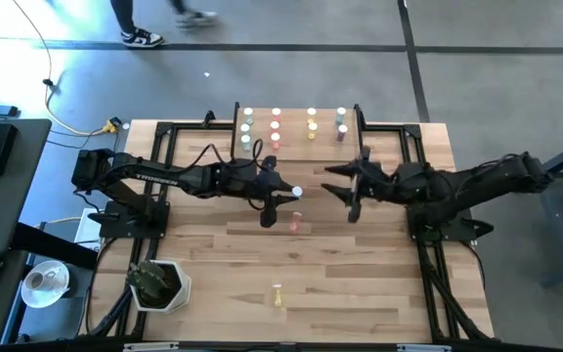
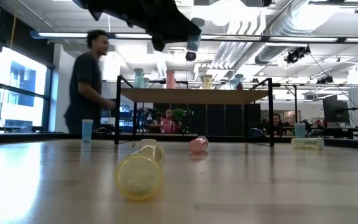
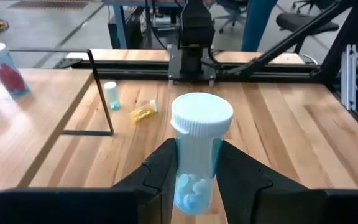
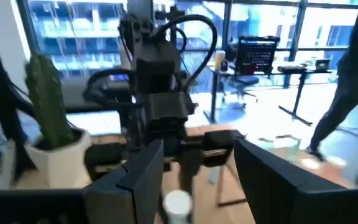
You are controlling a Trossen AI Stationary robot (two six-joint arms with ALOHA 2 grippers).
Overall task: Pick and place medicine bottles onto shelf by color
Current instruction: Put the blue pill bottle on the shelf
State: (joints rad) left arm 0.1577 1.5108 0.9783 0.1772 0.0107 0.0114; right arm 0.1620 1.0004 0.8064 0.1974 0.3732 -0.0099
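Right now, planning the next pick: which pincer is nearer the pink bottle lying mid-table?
Left. The left pincer, holding a blue bottle, hangs high above the table, a little shelf-ward of the pink bottle; the right pincer is farther right.

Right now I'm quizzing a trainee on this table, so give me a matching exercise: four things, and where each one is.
Things:
1 blue bottle
2 yellow bottle
3 pink bottle
4 cactus

Places:
A lying mid-table
B clamped in the left jaws
C in a white pot
D lying farthest from the shelf

Pairs: 1-B, 2-D, 3-A, 4-C
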